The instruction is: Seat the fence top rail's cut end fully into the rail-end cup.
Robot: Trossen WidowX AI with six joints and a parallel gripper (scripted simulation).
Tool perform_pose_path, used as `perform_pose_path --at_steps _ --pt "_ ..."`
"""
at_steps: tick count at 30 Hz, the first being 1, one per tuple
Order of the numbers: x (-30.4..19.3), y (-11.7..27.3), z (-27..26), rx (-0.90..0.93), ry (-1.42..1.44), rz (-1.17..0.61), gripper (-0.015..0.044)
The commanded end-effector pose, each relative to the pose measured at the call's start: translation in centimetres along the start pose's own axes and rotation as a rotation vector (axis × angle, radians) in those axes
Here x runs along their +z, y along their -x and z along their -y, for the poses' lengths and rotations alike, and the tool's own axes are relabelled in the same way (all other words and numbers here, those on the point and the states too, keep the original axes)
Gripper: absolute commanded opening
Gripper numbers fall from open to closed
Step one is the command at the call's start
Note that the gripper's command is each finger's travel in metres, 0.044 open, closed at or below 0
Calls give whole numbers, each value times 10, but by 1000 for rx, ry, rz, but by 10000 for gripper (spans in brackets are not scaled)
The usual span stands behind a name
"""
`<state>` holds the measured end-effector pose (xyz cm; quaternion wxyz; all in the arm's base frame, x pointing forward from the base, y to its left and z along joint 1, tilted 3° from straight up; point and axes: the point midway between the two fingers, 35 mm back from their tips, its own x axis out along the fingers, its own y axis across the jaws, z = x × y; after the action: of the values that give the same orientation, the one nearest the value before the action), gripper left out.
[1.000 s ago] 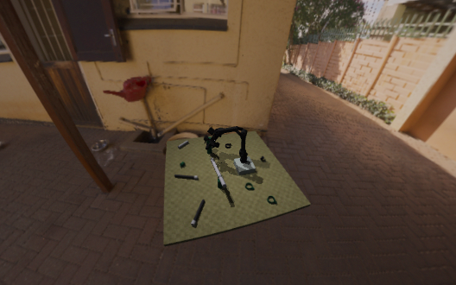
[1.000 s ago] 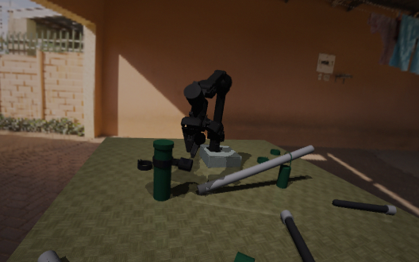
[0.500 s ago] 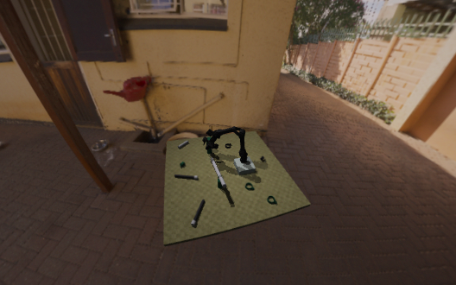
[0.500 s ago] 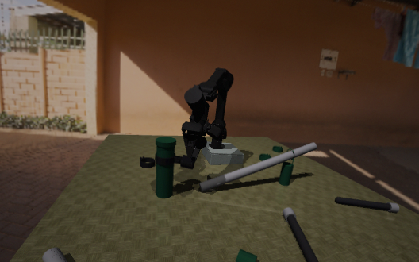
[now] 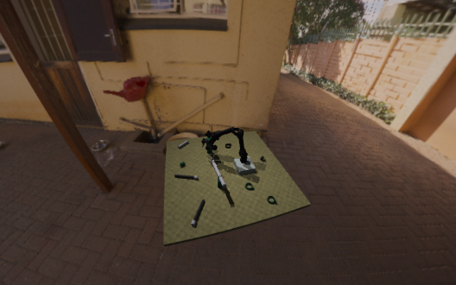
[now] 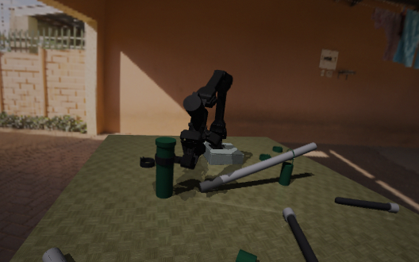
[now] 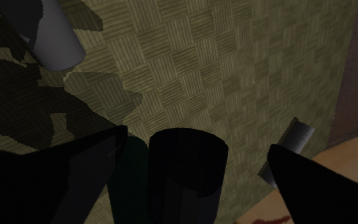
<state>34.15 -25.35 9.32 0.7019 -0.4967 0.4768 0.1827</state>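
The green big post stands upright with the black brace band high on it, below the cap. The black rail-end cup sticks out from the band; in the exterior view the fingers partly cover it. The grey rail slopes through the loop cap on the small green post. Its lower, shaded end lies low near the mat, outside the cup and apart from the big post. My gripper is open, its fingers on either side of the cup, away from the rail.
Dark pipes with pale ends lie on the mat. A short grey tube lies near the far edge. Green rings lie near the arm's pale base. A black ring lies behind the post.
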Motion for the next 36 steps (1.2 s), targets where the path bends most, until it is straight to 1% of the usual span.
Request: perform_pose_path --at_steps 1,8,20,23,27,36 --pt "0 -9 -5 13 -6 -1 440" --pt "0 -13 -5 12 -6 -1 440" --pt "0 -13 -5 12 -6 -1 125" --pt "0 -13 -5 12 -6 -1 105" --pt "0 -12 -8 13 22 15 0" --pt "-1 -9 -13 13 76 46 0"
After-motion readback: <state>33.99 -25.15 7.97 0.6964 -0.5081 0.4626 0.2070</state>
